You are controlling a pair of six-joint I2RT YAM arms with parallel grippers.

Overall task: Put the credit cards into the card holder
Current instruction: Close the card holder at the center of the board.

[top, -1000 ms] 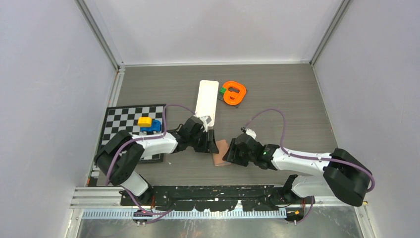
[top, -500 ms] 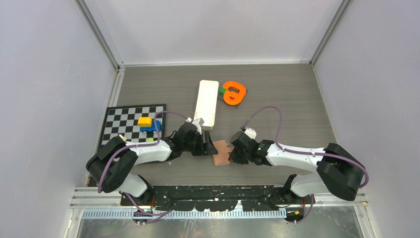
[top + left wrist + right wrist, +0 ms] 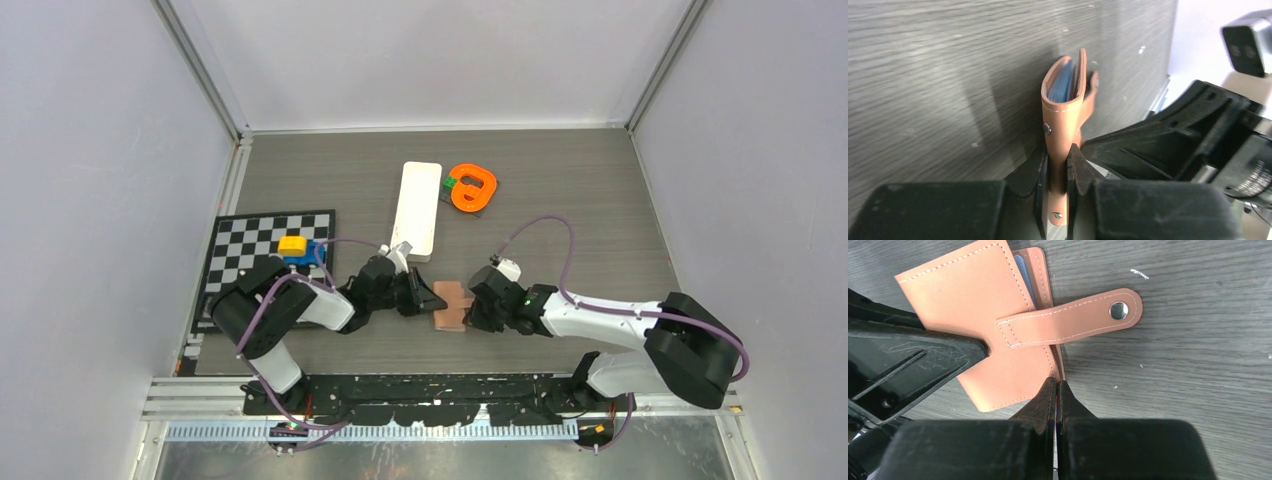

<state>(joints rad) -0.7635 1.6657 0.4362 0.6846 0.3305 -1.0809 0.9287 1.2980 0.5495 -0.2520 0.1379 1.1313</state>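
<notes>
The tan card holder (image 3: 452, 304) lies between my two grippers at the table's near middle. My left gripper (image 3: 428, 298) is shut on its left flap; in the left wrist view that flap (image 3: 1063, 117) stands on edge between the fingers (image 3: 1075, 165), with blue (image 3: 1060, 85) showing inside the fold. I cannot tell whether that blue is a card or lining. My right gripper (image 3: 470, 310) is shut at the holder's near right edge (image 3: 1055, 372), with only a thin sliver between the pads. The strap with its snap (image 3: 1118, 310) sticks out past the holder's right edge. No loose credit cards show.
A long white tray (image 3: 418, 208) lies behind the holder, with an orange ring-shaped piece (image 3: 473, 187) and a small green block (image 3: 451, 183) beside it. A checkered mat (image 3: 245, 262) at the left carries a yellow and blue toy (image 3: 297, 247). Grey walls close in three sides.
Both grippers were open and have closed on the holder, the left on its left flap, the right at its right edge. The holder has shifted slightly back and to the right.
</notes>
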